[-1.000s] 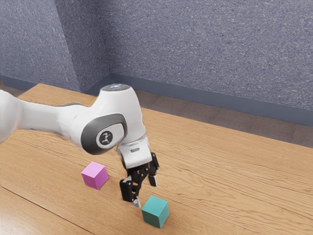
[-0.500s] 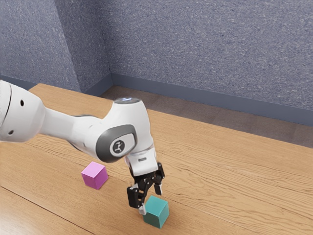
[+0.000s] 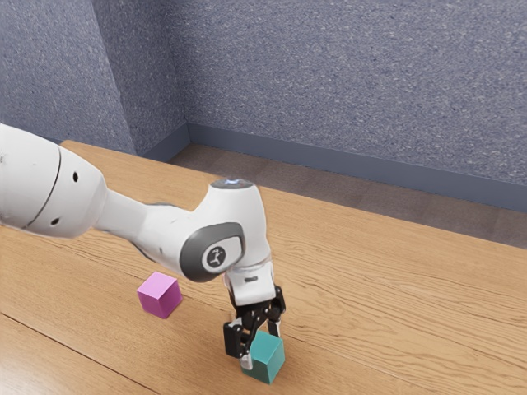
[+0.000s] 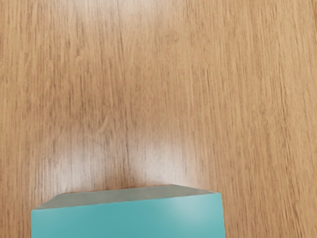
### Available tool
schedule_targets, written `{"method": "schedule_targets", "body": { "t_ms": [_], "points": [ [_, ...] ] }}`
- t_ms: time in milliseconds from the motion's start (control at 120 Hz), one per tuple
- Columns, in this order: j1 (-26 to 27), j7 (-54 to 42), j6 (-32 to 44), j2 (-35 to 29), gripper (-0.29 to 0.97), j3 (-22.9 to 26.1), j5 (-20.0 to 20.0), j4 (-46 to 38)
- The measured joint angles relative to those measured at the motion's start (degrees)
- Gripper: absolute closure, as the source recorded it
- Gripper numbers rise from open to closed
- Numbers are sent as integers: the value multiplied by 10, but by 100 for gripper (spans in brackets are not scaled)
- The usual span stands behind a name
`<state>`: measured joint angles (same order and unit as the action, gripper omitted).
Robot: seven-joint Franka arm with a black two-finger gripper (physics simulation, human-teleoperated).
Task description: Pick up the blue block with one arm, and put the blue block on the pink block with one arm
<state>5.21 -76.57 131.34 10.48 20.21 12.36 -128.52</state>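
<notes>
— Where is the blue block (image 3: 267, 360)?

— On the table (image 3: 395, 271), resting flat on the wood. It looks more teal than blue. The pink block (image 3: 159, 295) sits apart from it, toward the exterior view's left and a little farther back.

— And the gripper (image 3: 260, 344)?

— Right down over the blue block, pointing at the table. Its fingers (image 3: 237, 344) are spread, one at the block's left face and the other behind its far side, so the hand is not clamped on anything.

— Any writing to read?

— Both blocks are plain. The white arm (image 3: 123, 218) has a grey cap with a round badge (image 3: 216, 256); it may be a maker's logo, but it is too small to read.

— The wrist view?

— The blue block (image 4: 129, 218) lies just under the hand, with bare wood grain beyond it.
</notes>
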Motion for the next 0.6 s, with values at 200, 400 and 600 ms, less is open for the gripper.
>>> {"method": "schedule_targets", "body": {
  "t_ms": [200,400,600],
  "points": [
    [0,-3,10,22,5,0,-5,-1],
    [0,-5,15,6,35,0,-18,-2],
    [-2,-4,4,-41,43,1,-23,-5]
  ]
}}
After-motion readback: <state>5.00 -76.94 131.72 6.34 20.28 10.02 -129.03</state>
